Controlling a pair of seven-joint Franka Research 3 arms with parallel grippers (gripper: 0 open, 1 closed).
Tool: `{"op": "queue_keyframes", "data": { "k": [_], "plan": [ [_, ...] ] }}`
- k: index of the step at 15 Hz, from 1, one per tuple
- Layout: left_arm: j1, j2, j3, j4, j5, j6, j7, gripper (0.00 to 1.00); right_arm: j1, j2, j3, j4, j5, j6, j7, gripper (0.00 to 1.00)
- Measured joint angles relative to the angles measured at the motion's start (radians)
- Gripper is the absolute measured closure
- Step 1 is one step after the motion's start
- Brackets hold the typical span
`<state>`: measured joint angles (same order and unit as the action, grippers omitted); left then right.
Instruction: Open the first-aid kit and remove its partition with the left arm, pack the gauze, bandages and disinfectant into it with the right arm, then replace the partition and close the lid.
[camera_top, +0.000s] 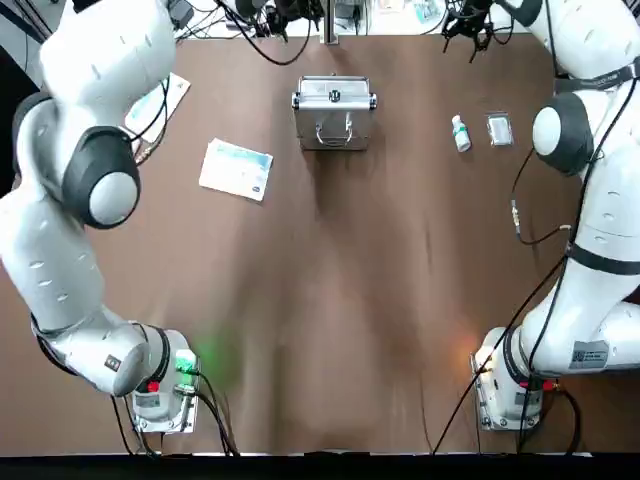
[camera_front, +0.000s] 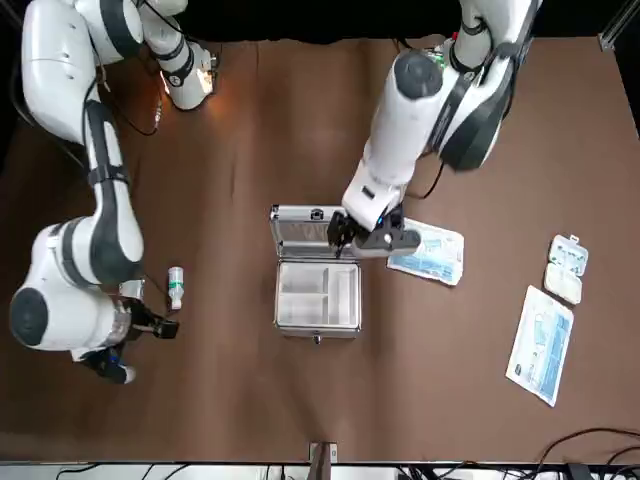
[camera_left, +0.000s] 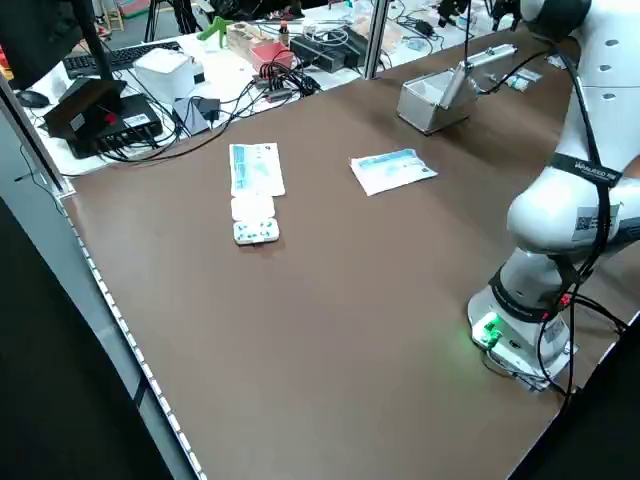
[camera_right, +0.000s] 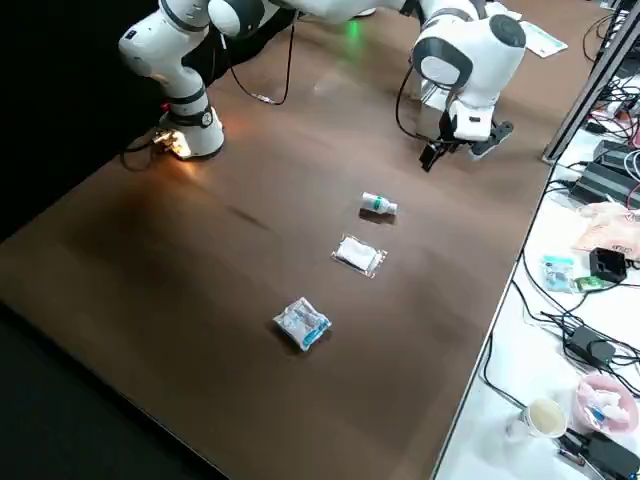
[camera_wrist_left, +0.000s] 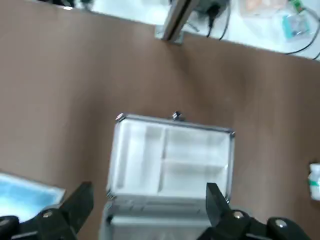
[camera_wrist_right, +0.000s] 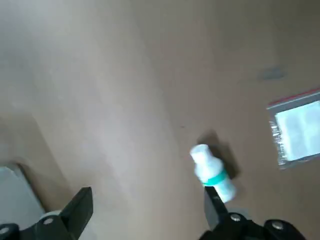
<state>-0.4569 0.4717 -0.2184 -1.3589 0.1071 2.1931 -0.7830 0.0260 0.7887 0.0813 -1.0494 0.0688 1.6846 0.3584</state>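
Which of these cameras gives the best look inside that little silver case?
The left wrist view: it looks straight down into the open first-aid kit, showing the white partition with its compartments. The front view also shows the inside, smaller. The left side view shows it far off, and the right wrist view only a corner. The top view shows it closed.

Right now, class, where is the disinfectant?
The disinfectant lies on the table's right side, between the first-aid kit and a small clear packet.

Brown counter (camera_front: 300, 400) — open kit (camera_front: 317, 296) at centre, bottle (camera_front: 176, 287) left, blue-white packets (camera_front: 430, 253) right — all apart.
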Motion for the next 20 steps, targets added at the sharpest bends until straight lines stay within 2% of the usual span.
{"op": "queue_keyframes", "data": {
  "k": [2, 5, 8, 12, 15, 20],
  "plan": [
    [-0.001, 0.047, -0.001, 0.001, 0.000, 0.082, 0.014, 0.01, -0.030, -0.019, 0.000, -0.058, -0.001, -0.012, -0.095, 0.01],
    [-0.002, 0.101, -0.001, 0.021, 0.001, 0.111, 0.045, 0.01, -0.059, -0.060, -0.001, -0.187, -0.003, 0.013, -0.151, 0.01],
    [-0.003, 0.158, 0.000, 0.046, 0.019, 0.142, 0.060, 0.01, -0.063, -0.085, 0.000, -0.327, -0.004, 0.119, -0.173, 0.01],
    [-0.010, 0.233, 0.003, 0.054, 0.029, 0.198, 0.077, 0.01, -0.063, -0.090, 0.001, -0.488, -0.008, 0.277, -0.296, 0.01],
    [-0.028, 0.266, 0.003, 0.062, 0.035, 0.201, 0.106, 0.01, -0.067, -0.092, -0.001, -0.545, -0.013, 0.311, -0.395, 0.01],
    [-0.054, 0.318, 0.005, 0.065, 0.047, 0.203, 0.123, 0.05, -0.078, -0.103, -0.001, -0.576, -0.014, 0.309, -0.520, 0.02]
  ]
}}
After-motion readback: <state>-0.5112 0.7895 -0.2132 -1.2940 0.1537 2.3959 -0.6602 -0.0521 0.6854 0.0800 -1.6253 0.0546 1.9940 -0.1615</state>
